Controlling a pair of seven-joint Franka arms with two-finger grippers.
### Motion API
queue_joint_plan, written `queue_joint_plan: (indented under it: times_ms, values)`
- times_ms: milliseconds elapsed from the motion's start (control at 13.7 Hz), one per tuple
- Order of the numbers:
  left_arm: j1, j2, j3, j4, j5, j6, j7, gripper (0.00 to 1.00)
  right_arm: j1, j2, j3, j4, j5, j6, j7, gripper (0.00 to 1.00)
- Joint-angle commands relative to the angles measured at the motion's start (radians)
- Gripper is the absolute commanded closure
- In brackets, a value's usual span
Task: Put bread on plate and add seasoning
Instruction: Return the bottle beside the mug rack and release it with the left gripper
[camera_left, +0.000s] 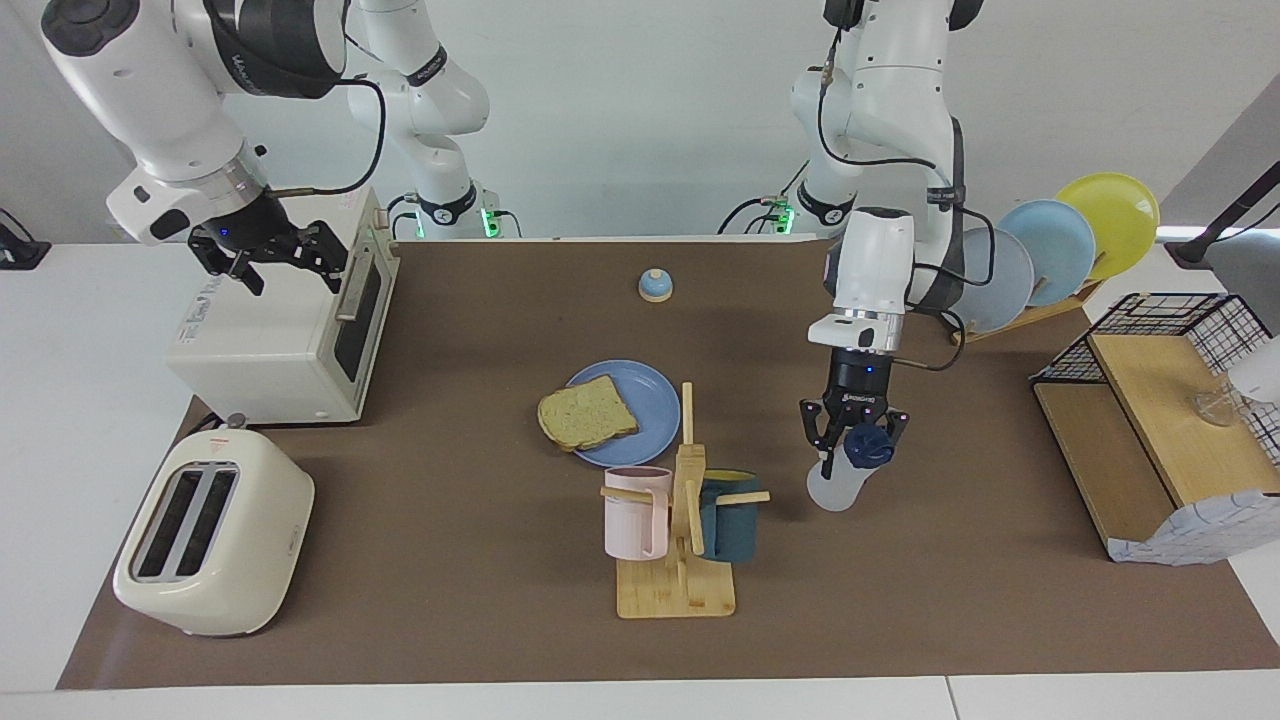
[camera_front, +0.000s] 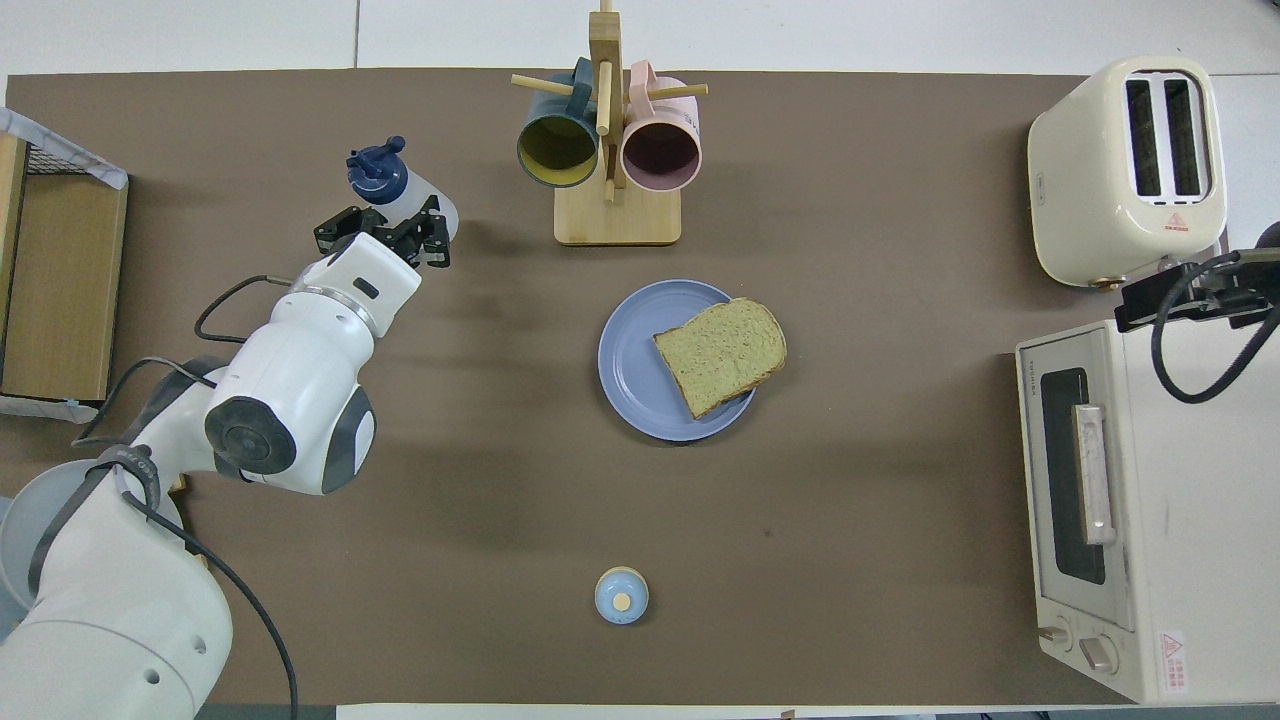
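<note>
Since the bread (camera_left: 587, 413) is already lying on the plate (camera_left: 640, 385), hanging a bit over the rim toward the right arm's end, what's worrying me is the seasoning (camera_left: 845, 468): it's tilting, and I'm guessing it could tip or slide if the pinch is off-centre near that navy cap. The left tool (camera_left: 853, 436) is sitting around the bottle's top, beside the mug rack (camera_left: 680, 520), fingers closed on the bottle, holding it. The right tool (camera_left: 268, 253) is waiting over the toaster oven (camera_left: 290, 330), fingers parted, holding nothing.
</note>
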Motion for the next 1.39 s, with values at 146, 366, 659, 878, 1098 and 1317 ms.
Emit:
queue_joint_plan:
  times_ms: [146, 366, 659, 878, 1098, 1317]
  values:
    - [-0.003, 0.115, 0.002, 0.054, -0.016, 0.058, -0.018, 1.00, -0.010, -0.009, 0.006, -0.001, -0.003, -0.015, -0.023, 0.00]
    - [-0.012, 0.155, 0.002, 0.082, -0.016, 0.058, -0.019, 1.00, -0.010, -0.009, 0.006, -0.003, -0.003, -0.015, -0.023, 0.00]
    - [-0.018, 0.155, 0.002, 0.067, -0.014, 0.058, -0.018, 1.00, -0.011, -0.009, 0.006, -0.001, -0.003, -0.015, -0.023, 0.00]
    - [-0.018, 0.154, 0.002, 0.053, -0.011, 0.058, -0.010, 1.00, -0.010, -0.009, 0.006, -0.001, -0.003, -0.015, -0.023, 0.00]
    - [-0.018, 0.152, 0.002, 0.042, -0.011, 0.058, -0.004, 0.70, -0.010, -0.009, 0.006, -0.001, -0.003, -0.015, -0.023, 0.00]
    - [-0.018, 0.152, 0.002, 0.039, -0.011, 0.058, -0.004, 0.45, -0.010, -0.009, 0.006, -0.001, -0.003, -0.015, -0.023, 0.00]
